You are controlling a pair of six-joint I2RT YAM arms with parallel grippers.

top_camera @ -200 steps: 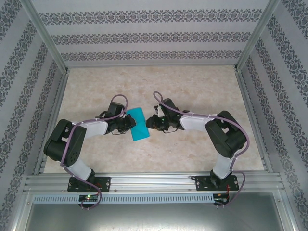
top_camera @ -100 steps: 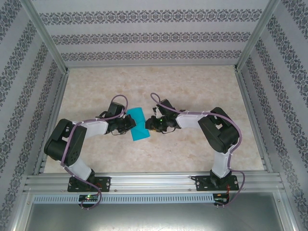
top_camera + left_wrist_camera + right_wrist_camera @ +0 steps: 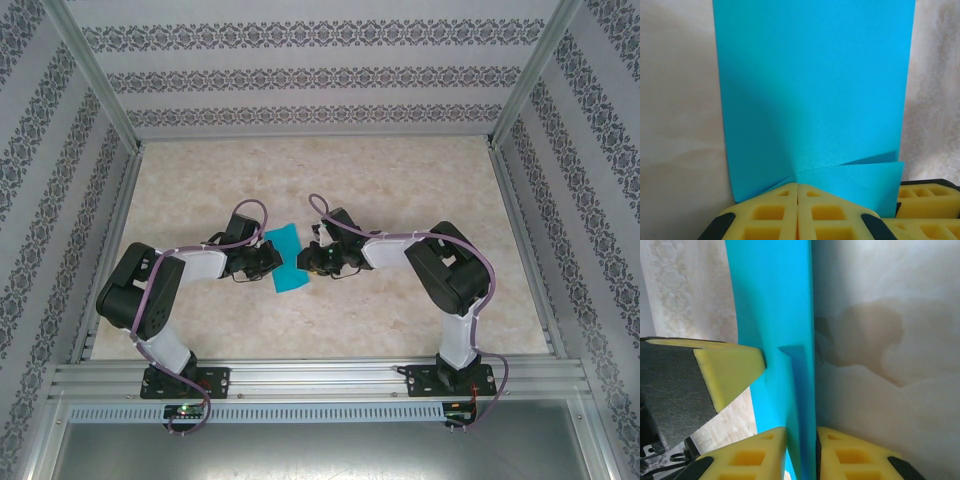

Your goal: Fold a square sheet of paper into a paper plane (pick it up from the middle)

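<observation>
Square sheet of paper [image 3: 285, 260]: partly folded, lying on the table between both tools, long axis crossing the line that joins them. Left gripper [image 3: 797, 200] is pressed together on the near edge, with the sheet extending straight ahead. Right gripper [image 3: 801, 437] is closing on the opposite edge. Judgement: the next crease depends on an opposed grip; neither arm is nearer.

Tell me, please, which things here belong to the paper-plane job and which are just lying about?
For the job:
blue paper, partly folded
left pincer, shut on the paper
right pincer, a pad on either side of the paper

Just there:
marbled table
patterned walls
metal frame
</observation>
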